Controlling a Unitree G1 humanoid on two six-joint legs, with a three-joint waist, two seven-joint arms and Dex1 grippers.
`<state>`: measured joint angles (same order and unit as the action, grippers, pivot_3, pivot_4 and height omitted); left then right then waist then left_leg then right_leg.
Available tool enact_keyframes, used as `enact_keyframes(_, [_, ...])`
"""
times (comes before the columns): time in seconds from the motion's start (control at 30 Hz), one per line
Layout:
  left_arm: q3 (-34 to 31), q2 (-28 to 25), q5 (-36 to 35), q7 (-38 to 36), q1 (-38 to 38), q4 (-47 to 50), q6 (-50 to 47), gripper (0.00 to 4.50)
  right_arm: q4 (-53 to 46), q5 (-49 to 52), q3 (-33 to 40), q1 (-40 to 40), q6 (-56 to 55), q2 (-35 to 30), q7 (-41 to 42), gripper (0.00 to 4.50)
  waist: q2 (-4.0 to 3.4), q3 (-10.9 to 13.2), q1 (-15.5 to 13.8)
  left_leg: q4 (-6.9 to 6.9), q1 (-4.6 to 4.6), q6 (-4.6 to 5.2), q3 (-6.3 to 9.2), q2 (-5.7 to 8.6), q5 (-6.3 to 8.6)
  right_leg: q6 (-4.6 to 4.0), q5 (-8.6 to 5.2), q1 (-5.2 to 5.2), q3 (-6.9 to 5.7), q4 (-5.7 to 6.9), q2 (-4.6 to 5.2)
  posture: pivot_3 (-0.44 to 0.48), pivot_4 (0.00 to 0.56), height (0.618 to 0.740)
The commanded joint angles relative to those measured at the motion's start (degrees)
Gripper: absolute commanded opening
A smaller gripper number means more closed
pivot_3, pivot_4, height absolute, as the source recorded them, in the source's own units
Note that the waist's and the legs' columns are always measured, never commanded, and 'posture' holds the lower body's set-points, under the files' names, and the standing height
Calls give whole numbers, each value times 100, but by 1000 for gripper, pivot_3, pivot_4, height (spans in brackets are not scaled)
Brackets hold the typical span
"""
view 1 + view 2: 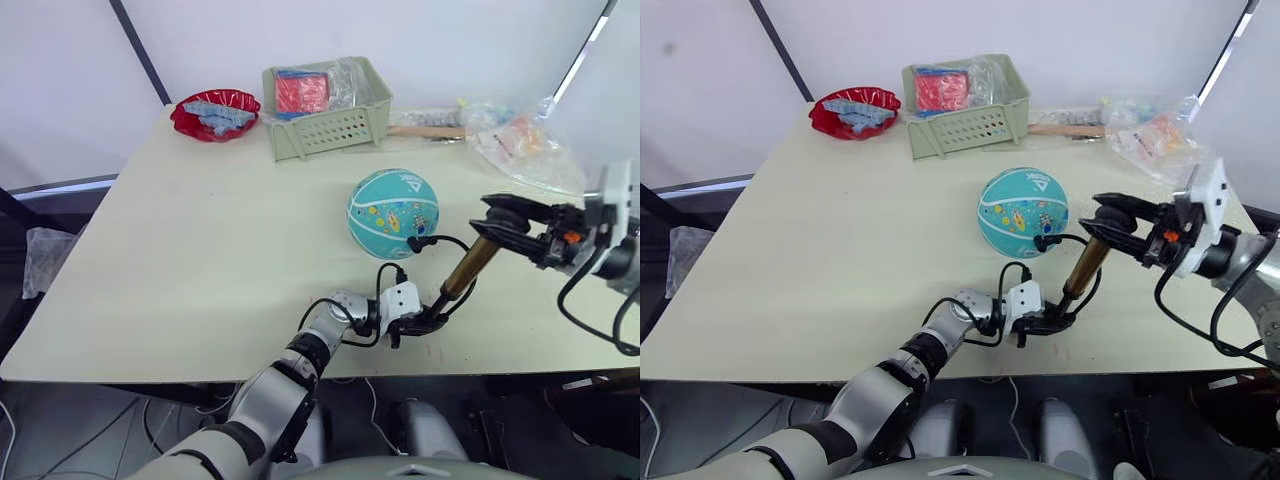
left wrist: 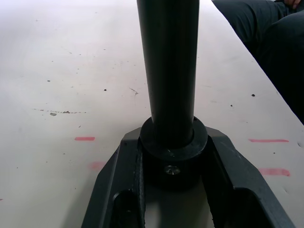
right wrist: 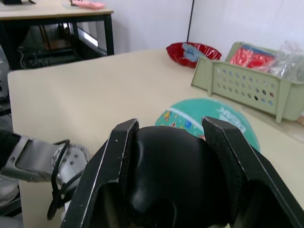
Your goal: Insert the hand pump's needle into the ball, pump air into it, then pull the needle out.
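Green basket, far side of the table: red packets and clear plastic wrapping are held inside. Red bowl, just beside the basket: blue items are held. Clear bags are seen at the far right corner.

Ball: set on the table, right of centre. Hand pump: stood tilted near the ball's right side, its black base cap pinched by the left gripper at the table surface, its black handle clamped between the fingers of the right gripper at the top. Hose: looped from the pump toward the ball; the needle cannot be made out.
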<state>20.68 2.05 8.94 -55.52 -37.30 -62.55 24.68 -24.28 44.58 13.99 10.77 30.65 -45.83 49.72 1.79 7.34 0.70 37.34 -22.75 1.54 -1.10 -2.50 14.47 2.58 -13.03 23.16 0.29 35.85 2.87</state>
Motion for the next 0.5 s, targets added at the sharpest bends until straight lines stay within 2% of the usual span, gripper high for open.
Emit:
enact_keyframes(0.03, [104, -215, 257, 55, 261, -447, -220, 1151, 90, -409, -582, -445, -103, 193, 132, 1618, 1, -9, -1, 0, 0, 0, 1, -1, 0, -1, 0, 0, -1, 0, -1, 0, 150, 735])
enact_keyframes(0.33, [93, -228, 234, 69, 292, -416, -232, 1151, 469, -1376, -1277, -1219, -803, 544, 266, 1618, 20, -51, 0, -4, 2, 0, -1, -6, 0, -4, -2, -1, -8, 0, -6, 0, 150, 735])
enact_keyframes(0.5, [98, -223, 239, 75, 307, -422, -226, 1151, 601, -1546, -1363, -1329, -1019, 693, 272, 1618, 23, -64, -1, -5, 4, -1, 0, -9, 0, -5, -2, -2, -10, 0, -6, 0, 150, 735])
